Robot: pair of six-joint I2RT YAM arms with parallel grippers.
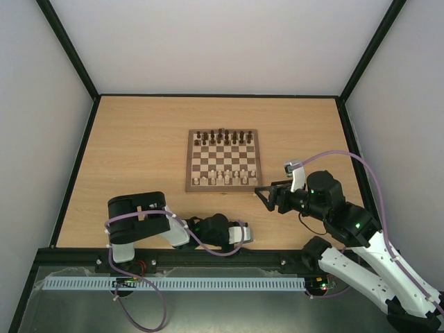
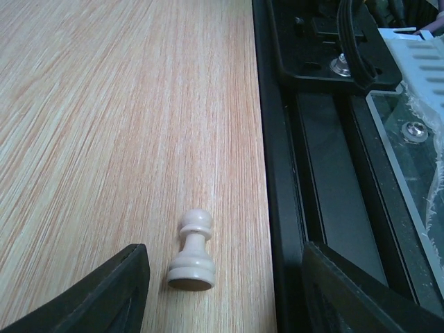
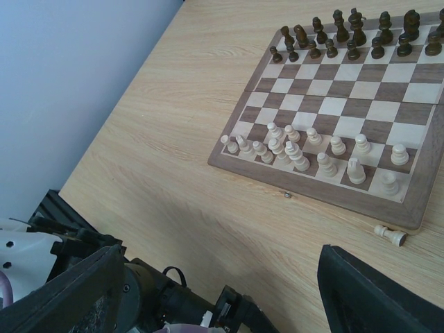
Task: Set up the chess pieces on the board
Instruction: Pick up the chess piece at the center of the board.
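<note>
**two strays off the board, both grippers open**

the left gripper [image 2: 223, 267] is spread wide and holds nothing. a pale pawn [image 2: 191, 251] lies on its side on the table [image 2: 104, 104] between its fingers, nearer the left one and touching neither. it sits just beside the black rail [image 2: 277, 173] at the table's near edge, well apart from the board [image 3: 326, 198].

the right gripper [image 1: 266, 196] is also wide open and empty, hovering off the board's near right corner. ahead of it a fallen piece [image 3: 390, 236], pale too, lies on its side on the table just beside the board's border.

on the board the pale pieces [image 3: 298, 149] crowd the two near rows. several look off the centres of their squares, and the right-hand squares are thinly filled. the dark pieces [image 3: 347, 35] fill the two far rows.

the step in hand looks like gathering the last strays. the left gripper seems lined up on the pawn. its next move would be to settle lower, centre the pawn between the fingers, close gently on the stem, then lift and carry it to an open square in the pale rows. the rail is close, so the right finger has little room. the other fallen piece would need a low grip across its body, and it may roll when touched.
</note>
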